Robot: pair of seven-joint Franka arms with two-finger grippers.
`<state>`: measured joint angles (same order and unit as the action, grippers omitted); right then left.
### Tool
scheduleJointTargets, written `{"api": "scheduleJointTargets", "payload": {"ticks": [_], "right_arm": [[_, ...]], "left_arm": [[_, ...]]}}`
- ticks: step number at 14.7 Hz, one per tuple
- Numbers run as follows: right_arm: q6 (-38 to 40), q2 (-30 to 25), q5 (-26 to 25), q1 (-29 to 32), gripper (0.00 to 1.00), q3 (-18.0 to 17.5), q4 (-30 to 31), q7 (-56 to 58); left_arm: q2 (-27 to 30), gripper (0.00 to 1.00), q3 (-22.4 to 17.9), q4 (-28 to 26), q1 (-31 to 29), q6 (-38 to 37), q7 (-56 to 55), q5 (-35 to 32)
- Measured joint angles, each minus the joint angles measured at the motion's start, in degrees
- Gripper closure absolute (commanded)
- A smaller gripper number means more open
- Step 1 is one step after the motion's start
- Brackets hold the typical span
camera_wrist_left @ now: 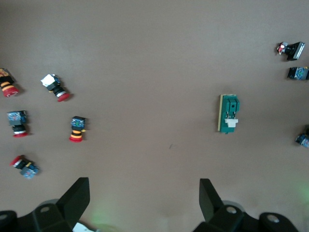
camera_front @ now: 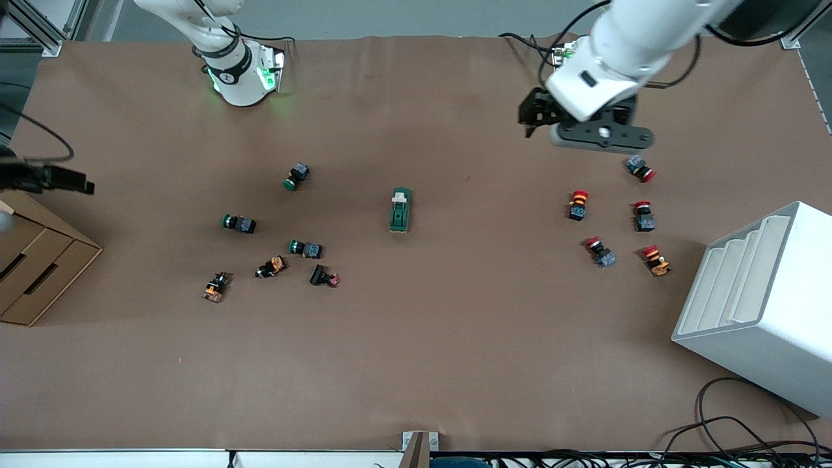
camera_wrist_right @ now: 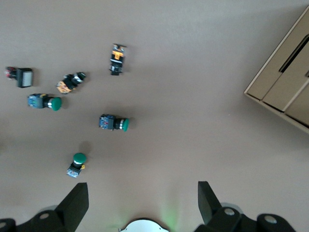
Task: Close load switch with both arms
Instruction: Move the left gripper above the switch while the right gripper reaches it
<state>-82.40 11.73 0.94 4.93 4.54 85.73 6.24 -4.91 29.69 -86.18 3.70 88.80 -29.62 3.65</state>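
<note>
The load switch lies flat near the table's middle, touched by nothing, with green-capped push buttons from its nine to seven o'clock in the front view and red-capped push buttons at its three o'clock. The left gripper hangs up at the switch's two o'clock, fingers spread wide and empty. The right gripper hovers well to the left of the green-capped buttons in the front view, also spread wide and empty.
</note>
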Motion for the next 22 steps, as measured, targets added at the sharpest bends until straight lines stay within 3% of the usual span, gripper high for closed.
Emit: {"api": "scheduleJointTargets", "payload": {"ticks": [4,12,16,22], "right_arm": [[0.0,2.5,3.0,-0.6,0.00,-0.5,0.1,-1.5],[-4.4,2.4,14.5,-9.4,0.00,-1.3,4.5,-26.5],[-13.2,2.4,18.0,-16.1,0.00,-1.5,9.0,-39.0],[-28.3,3.6,21.4,-28.4,0.00,-1.7,16.7,-52.2]], "left_arm": [[-0.6,0.00,0.2,-4.3,7.2,6.3,-10.5,-5.5],[-0.8,0.00,0.4,-13.2,18.3,17.1,-35.9,-12.0],[-1.1,0.00,0.4,-16.5,23.2,20.3,-48.0,-13.9],[-5.8,0.00,0.5,-20.4,31.1,25.9,-70.4,-29.3]]}}
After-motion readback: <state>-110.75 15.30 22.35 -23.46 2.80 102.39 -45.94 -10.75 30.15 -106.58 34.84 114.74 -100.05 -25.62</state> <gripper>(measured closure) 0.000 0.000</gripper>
